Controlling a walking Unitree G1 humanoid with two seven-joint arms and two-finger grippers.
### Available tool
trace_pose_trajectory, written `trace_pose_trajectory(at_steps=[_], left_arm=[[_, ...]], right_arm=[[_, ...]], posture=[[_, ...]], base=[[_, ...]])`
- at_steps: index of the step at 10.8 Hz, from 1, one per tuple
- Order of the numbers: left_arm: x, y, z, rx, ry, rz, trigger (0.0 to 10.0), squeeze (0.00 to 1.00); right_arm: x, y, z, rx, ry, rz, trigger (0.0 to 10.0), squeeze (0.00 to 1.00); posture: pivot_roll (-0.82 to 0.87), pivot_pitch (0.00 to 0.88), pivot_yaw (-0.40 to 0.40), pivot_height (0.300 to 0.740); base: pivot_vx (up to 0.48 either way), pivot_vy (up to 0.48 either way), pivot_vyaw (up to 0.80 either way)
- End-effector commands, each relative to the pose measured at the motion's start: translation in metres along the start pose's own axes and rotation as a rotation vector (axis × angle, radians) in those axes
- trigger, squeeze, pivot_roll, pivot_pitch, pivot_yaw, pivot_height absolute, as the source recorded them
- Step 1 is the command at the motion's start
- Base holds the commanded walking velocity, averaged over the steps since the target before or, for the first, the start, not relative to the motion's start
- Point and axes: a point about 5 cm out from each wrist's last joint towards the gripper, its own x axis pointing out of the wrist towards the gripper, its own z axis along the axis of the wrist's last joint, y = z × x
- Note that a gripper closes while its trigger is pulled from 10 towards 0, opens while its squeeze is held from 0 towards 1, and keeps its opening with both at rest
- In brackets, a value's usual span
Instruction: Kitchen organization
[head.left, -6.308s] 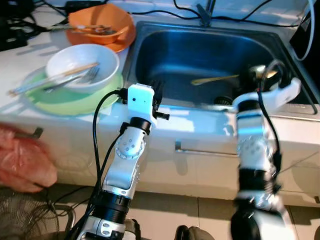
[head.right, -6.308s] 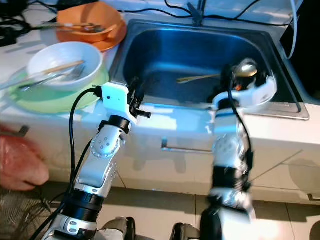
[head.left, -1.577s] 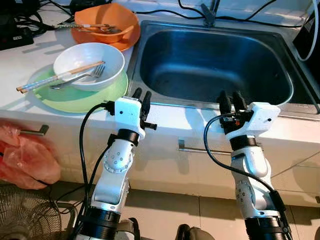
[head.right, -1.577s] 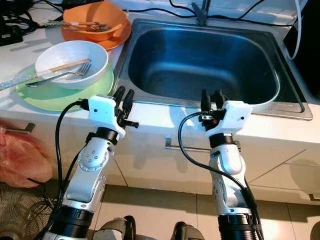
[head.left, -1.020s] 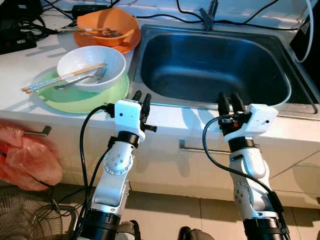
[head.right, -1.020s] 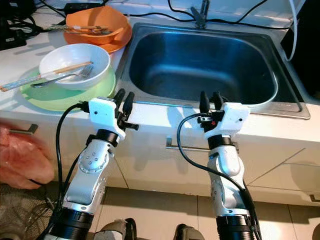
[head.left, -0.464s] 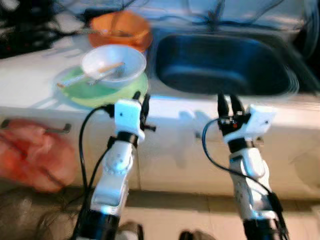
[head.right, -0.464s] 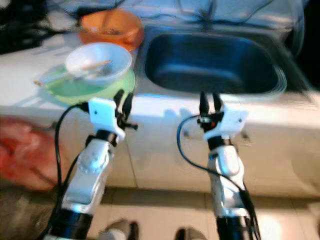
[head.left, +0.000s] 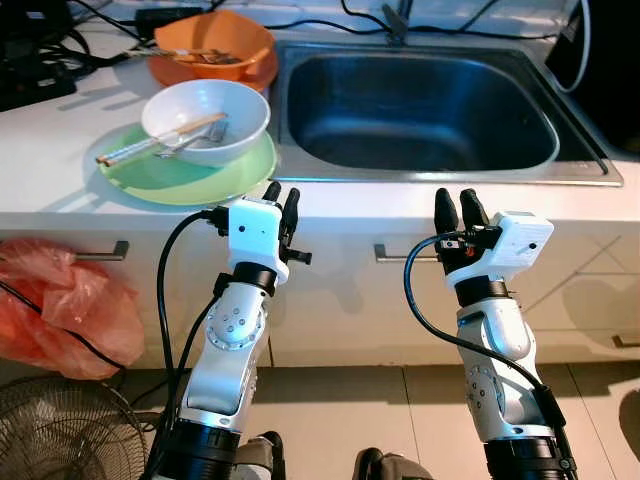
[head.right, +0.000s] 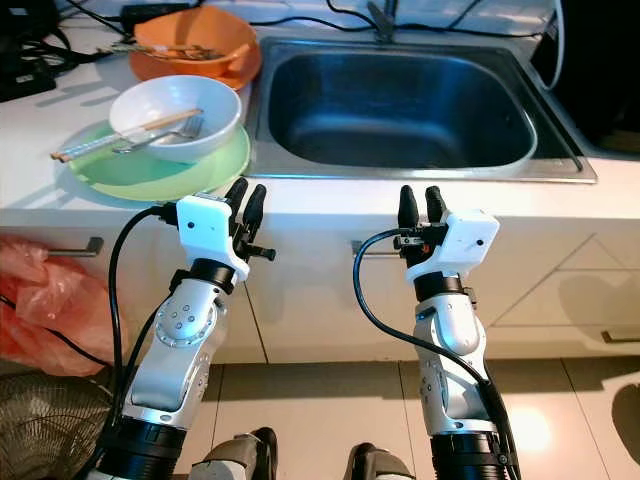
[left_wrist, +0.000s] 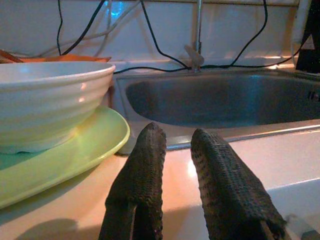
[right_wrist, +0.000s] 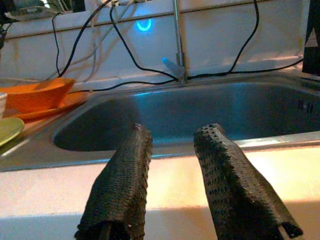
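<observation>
A white bowl with chopsticks and a fork across it sits on a green plate, on the counter left of the steel sink. Behind it an orange bowl holds more utensils. The sink basin looks bare. My left gripper is open in front of the counter edge, just below the green plate, with nothing between its fingers. My right gripper is open too, level with the counter edge before the sink, and its fingers hold nothing.
A red plastic bag hangs by the drawer handle at lower left, above a floor fan. Black cables and a dark box crowd the back left of the counter. The tap stands behind the sink. A tiled floor lies below.
The camera has drawn back from the counter, with blur half a second ago. Both arms have moved. Six seconds ago the right gripper was over the sink; now it is withdrawn.
</observation>
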Motion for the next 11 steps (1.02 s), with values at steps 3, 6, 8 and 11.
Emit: trace_pose_trajectory(at_steps=[3,6,8,11], left_arm=[[-0.0019,0.0000,0.0020,-0.002,0.002,0.008,10.0,0.00],[-0.0022,0.0006,0.0018,0.002,0.007,0.013,10.0,0.00],[-0.0022,0.0004,0.0019,0.008,0.005,0.012,10.0,0.00],[-0.0015,0.0011,0.0029,0.008,0.002,0.014,10.0,0.00]], right_arm=[[-0.0030,-0.0017,-0.0034,0.003,0.026,-0.008,10.0,0.00],[-0.0029,-0.0009,-0.0041,0.008,0.033,-0.006,10.0,0.00],[-0.0031,-0.0005,-0.0047,0.009,0.036,-0.007,10.0,0.00],[-0.0025,-0.0001,-0.0048,0.013,0.037,-0.008,10.0,0.00]], posture=[[0.09,0.192,-0.030,0.740],[0.09,0.199,-0.032,0.740],[0.09,0.202,-0.030,0.740],[0.09,0.206,-0.029,0.740]], base=[[0.000,0.085,0.00],[0.000,0.282,0.00],[0.000,0.000,0.00],[0.000,0.000,0.00]])
